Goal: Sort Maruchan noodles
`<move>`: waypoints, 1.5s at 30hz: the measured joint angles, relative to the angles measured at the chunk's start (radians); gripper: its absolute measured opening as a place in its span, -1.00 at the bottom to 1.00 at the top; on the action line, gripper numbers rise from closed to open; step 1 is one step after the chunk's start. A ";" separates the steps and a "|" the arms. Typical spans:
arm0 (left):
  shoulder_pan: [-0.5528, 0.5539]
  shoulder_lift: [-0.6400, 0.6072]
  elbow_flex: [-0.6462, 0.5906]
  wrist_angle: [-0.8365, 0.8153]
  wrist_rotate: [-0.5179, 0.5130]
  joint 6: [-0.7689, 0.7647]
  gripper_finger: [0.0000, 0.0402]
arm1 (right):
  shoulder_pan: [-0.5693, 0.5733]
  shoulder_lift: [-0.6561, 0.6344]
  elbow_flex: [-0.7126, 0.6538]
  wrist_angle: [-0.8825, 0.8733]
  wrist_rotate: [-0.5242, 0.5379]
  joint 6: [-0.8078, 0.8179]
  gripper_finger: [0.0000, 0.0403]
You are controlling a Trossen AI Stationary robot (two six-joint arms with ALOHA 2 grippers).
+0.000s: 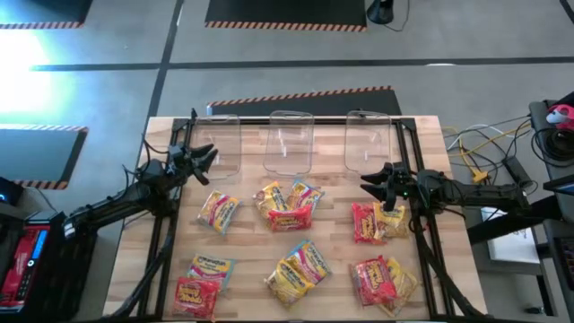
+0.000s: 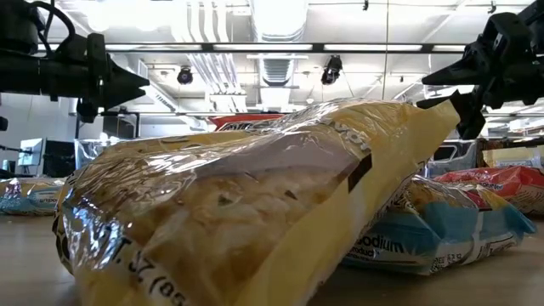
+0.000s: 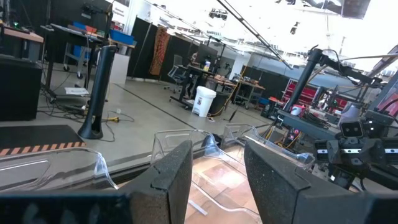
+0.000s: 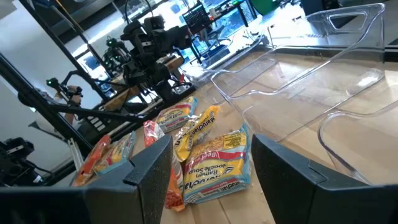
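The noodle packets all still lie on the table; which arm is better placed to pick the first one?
Probably the right: the right gripper hovers open near the red and yellow packets, while the left gripper is open near the left bin.

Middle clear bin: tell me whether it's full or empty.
Empty. The middle clear bin shows only bare wood through its walls; every noodle packet lies on the table outside it.

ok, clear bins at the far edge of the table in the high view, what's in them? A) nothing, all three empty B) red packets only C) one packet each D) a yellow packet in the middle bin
A: the three clear bins show only bare wood through them, and every noodle packet lies loose on the table.
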State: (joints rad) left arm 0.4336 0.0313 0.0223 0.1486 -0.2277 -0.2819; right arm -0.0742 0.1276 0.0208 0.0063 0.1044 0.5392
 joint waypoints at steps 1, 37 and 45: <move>0.000 0.000 0.000 0.000 0.000 0.000 -0.35 | 0.000 0.000 0.000 0.000 0.000 0.000 0.03; 0.000 0.000 0.000 0.001 -0.022 -0.077 -0.35 | 0.000 0.000 0.000 0.000 0.000 0.000 0.03; 0.000 0.000 0.000 0.001 -0.025 -0.068 -0.35 | 0.000 0.000 0.000 0.000 0.000 0.000 0.03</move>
State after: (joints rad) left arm 0.4338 0.0312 0.0223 0.1496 -0.2525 -0.3500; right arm -0.0742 0.1276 0.0208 0.0063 0.1046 0.5392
